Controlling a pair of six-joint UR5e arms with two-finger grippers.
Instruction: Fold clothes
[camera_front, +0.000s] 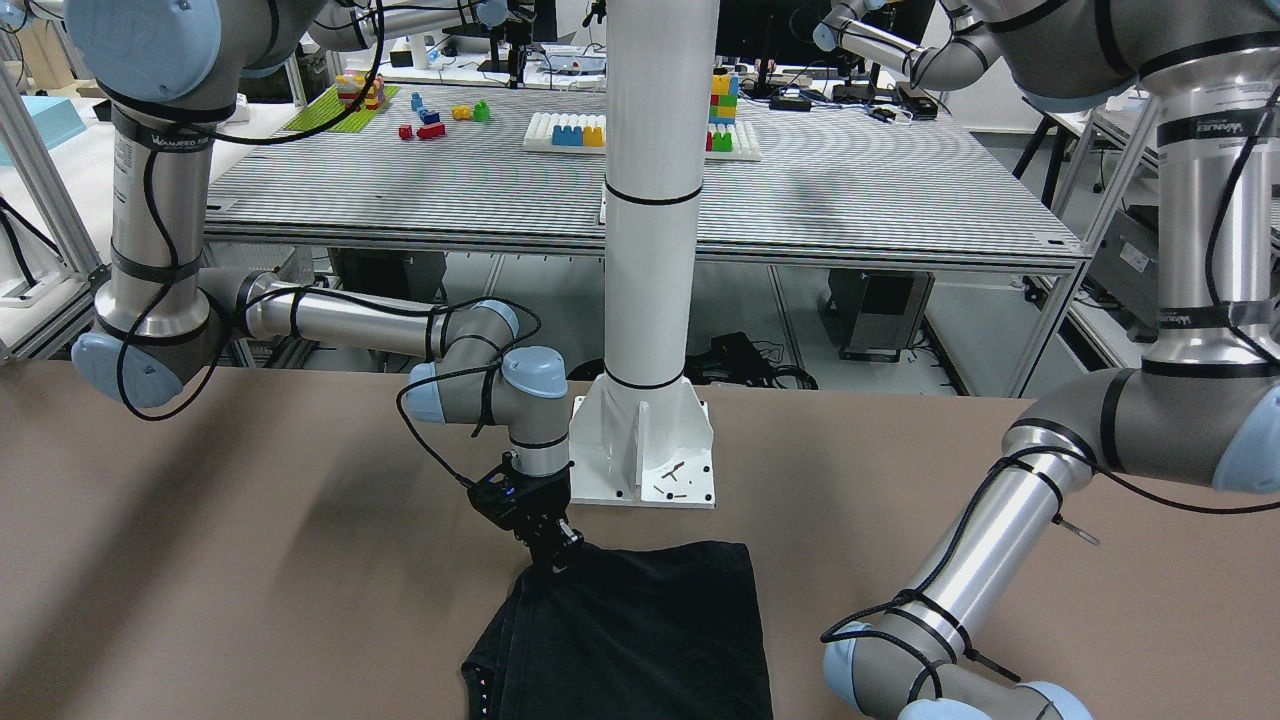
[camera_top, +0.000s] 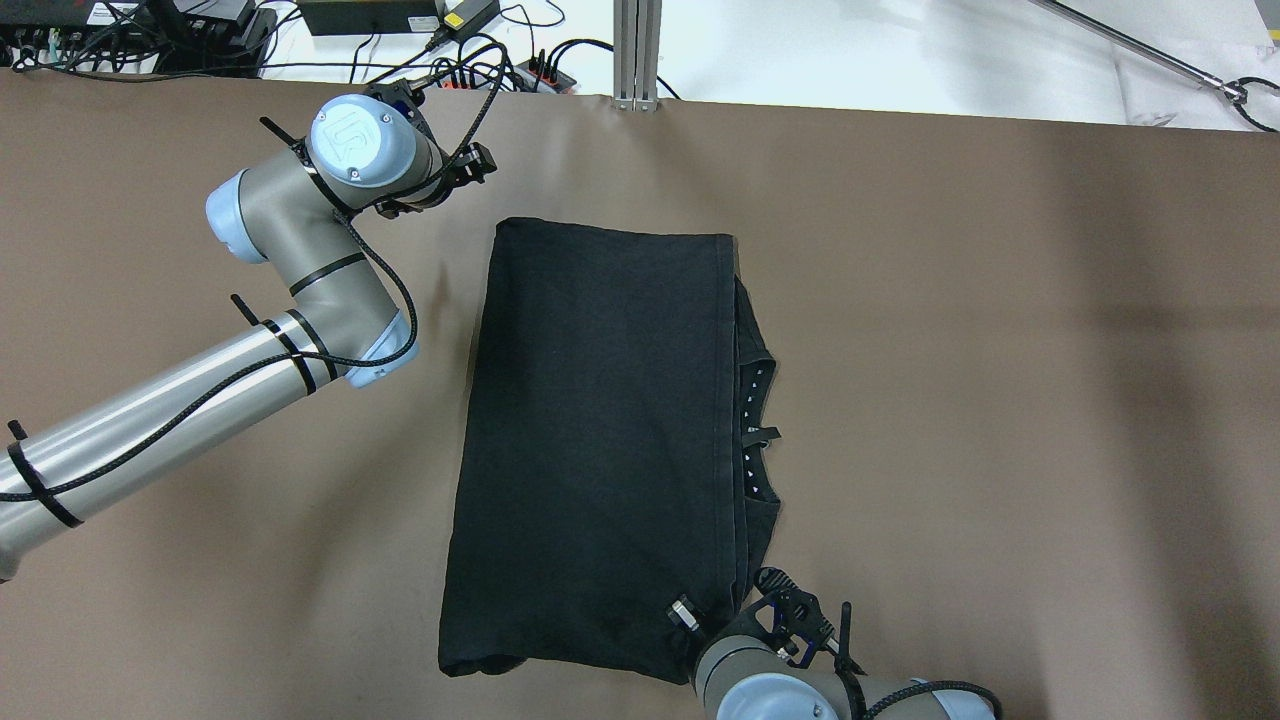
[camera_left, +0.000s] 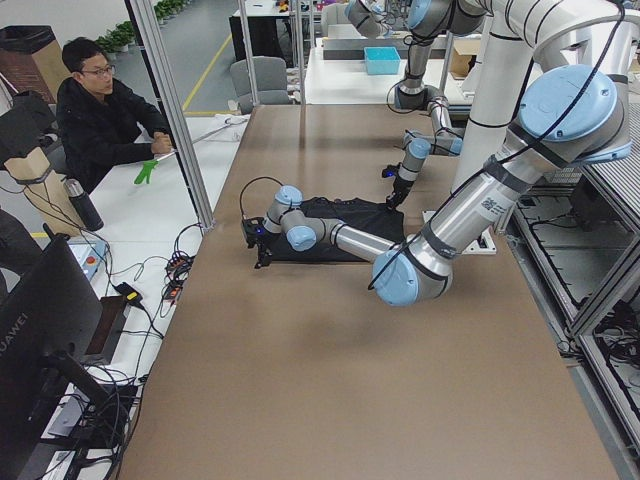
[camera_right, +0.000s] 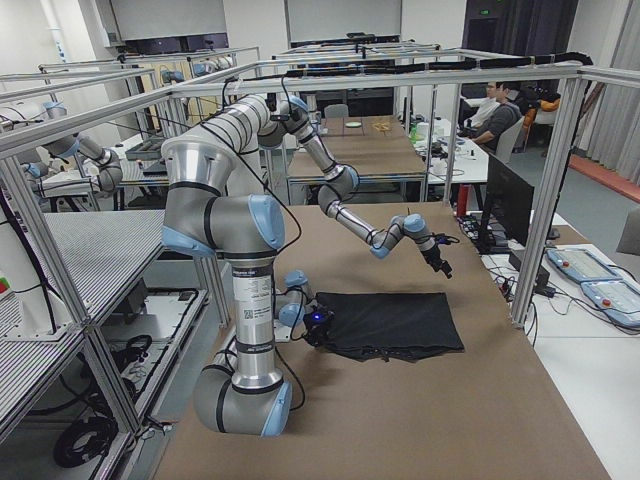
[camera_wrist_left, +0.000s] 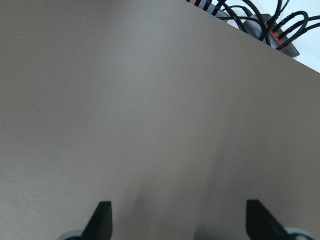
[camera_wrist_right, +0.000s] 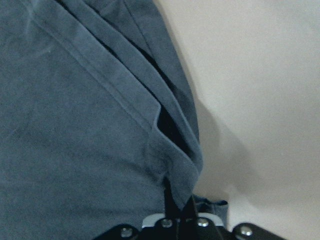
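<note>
Overhead exterior: black garment (camera_top: 600, 440) lengthwise top-to-bottom

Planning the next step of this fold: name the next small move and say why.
Probably close the right gripper fully: it pinches the near corner of the black garment, which lies flat, folded; the left gripper hangs open over bare table.

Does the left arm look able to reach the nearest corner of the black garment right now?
Probably yes. The left pincer is open over bare table, just beside that corner of the black garment, and nothing lies between them.
</note>
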